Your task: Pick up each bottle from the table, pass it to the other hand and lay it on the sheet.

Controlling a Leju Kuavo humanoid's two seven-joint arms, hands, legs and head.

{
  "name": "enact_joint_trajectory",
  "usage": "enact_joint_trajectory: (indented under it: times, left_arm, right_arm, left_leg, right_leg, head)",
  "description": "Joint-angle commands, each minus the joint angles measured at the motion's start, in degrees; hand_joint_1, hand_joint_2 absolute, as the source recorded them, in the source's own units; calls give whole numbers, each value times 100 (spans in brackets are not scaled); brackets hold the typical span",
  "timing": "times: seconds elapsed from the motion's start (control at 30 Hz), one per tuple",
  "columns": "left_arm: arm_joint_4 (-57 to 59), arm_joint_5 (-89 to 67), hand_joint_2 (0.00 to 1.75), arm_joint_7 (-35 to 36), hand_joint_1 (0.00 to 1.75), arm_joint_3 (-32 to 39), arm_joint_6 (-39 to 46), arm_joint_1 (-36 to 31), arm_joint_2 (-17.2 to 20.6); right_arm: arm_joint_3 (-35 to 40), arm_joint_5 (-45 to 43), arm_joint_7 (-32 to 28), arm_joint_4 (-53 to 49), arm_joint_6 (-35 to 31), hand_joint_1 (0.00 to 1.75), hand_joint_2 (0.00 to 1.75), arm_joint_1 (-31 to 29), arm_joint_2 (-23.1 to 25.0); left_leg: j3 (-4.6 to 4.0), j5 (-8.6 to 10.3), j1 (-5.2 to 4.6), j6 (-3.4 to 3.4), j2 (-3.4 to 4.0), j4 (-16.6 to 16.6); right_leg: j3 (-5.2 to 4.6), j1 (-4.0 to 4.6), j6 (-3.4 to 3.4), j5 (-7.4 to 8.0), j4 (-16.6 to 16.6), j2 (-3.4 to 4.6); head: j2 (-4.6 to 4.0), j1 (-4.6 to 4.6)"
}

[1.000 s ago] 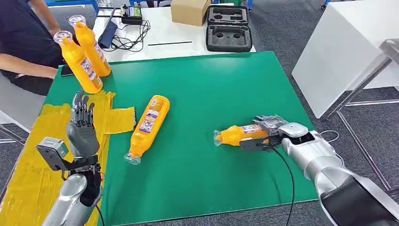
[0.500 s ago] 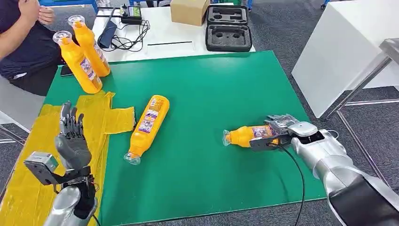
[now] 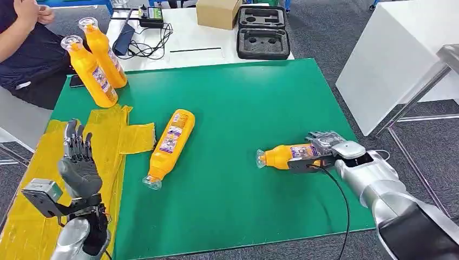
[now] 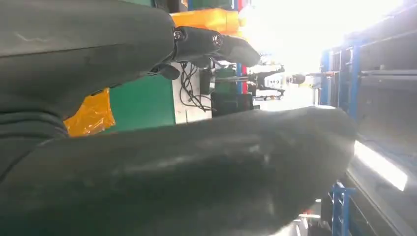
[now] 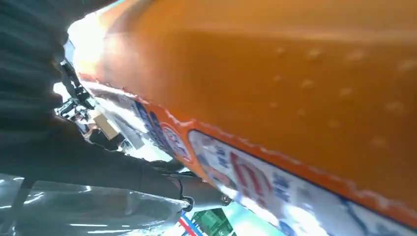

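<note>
My right hand (image 3: pixel 320 149) grips an orange bottle (image 3: pixel 280 156) by its base end at the right side of the green mat (image 3: pixel 238 97); the bottle lies sideways with its clear cap pointing left. In the right wrist view the orange bottle (image 5: pixel 275 83) sits tight against my dark fingers (image 5: pixel 103 164). My left hand (image 3: pixel 79 162) is raised over the yellow sheet (image 3: pixel 30 184), fingers straight and apart, holding nothing. A second orange bottle (image 3: pixel 171 145) lies on the mat between my hands.
Two more orange bottles (image 3: pixel 93 73) (image 3: pixel 106 50) stand upright at the mat's far left corner. A seated person (image 3: pixel 27 49) is beside them. A white table behind holds cables, a cardboard box (image 3: pixel 217 12) and a black foam case (image 3: pixel 263 32).
My left hand has moved to the left over the yellow sheet. My right hand has drawn its bottle a little to the right.
</note>
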Motion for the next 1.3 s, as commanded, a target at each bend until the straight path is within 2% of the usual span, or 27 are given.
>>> enact_joint_trajectory:
  times: [0.03,0.07,0.23,0.27,0.5,0.63,0.93,1.03,1.07,1.13,1.2,1.23,1.3]
  left_arm:
    - [88,-60,0,33,0,230,-55,-69,-199]
    - [89,-62,0,35,0,224,-58,-84,-199]
    - [97,-63,0,36,0,220,-58,-100,-200]
    - [112,-65,0,38,0,218,-58,-109,-194]
    - [461,25,0,36,0,50,-25,-389,28]
    - [359,43,0,-7,0,23,42,-350,-16]
    - [281,23,0,-4,0,49,77,-276,-37]
    - [245,-10,0,-9,0,53,92,-167,-27]
    - [181,-34,0,-16,0,59,81,-54,-52]
    - [126,15,0,75,0,56,-70,125,-88]
    - [96,133,0,179,0,89,-281,324,-144]
    - [99,127,0,204,0,105,-333,365,-155]
    - [172,346,0,322,0,117,-608,361,-99]
  right_arm:
    - [-179,1,4,266,90,0,175,130,66]
    - [-178,2,4,271,85,14,175,170,72]
    - [-181,3,7,269,76,14,175,181,69]
    - [-182,10,16,279,128,175,175,177,75]
    - [-321,7,20,331,226,175,175,342,137]
    - [-366,19,10,321,77,175,175,544,133]
    - [-347,74,9,349,158,175,175,525,184]
    - [-404,86,166,307,-29,175,175,645,170]
    - [-606,-56,165,230,-310,175,175,758,136]
    - [-1056,-424,-51,66,-817,175,175,936,77]
    - [-1678,-947,-603,-306,-1303,175,175,1144,30]
    - [-1883,-1078,-826,-554,-1362,175,175,1187,29]
    - [-2369,-1572,-1299,-1355,-1070,175,175,1202,92]
  left_leg:
    - [23,-10,4,-7,-10,-2]
    - [17,-6,4,-5,-9,-2]
    - [19,-4,4,-5,-8,-3]
    - [26,-8,6,-7,-10,-2]
    - [36,-2,6,-8,-14,-8]
    - [58,-5,11,-12,-24,-13]
    - [62,-5,10,-9,0,-8]
    - [70,-6,9,-9,1,-10]
    - [79,-8,13,-13,-4,-14]
    - [79,-8,11,-9,1,-13]
    - [86,-11,12,-10,2,-15]
    - [88,-14,9,-12,7,-13]
    - [94,-23,11,-19,18,-10]
  right_leg:
    - [26,4,-10,-9,-5,-6]
    - [20,4,-8,-6,-5,-6]
    - [21,3,-7,-4,-6,-6]
    - [30,6,-10,-7,-7,-7]
    - [36,5,-11,-3,-11,-10]
    - [61,11,-17,-7,-20,-17]
    - [58,10,-11,-3,-15,-3]
    - [66,10,-12,-3,-17,-2]
    - [77,13,-17,-5,-23,-5]
    - [77,11,-11,-4,-22,-2]
    - [84,14,-12,-3,-26,0]
    - [84,14,-10,-4,-21,7]
    - [84,16,-14,-3,-18,21]
  head:
    - [0,-2]
    - [2,0]
    - [2,0]
    - [0,0]
    - [0,0]
    - [0,0]
    - [0,0]
    - [0,0]
    - [0,0]
    - [0,0]
    - [0,0]
    - [0,-2]
    - [0,4]
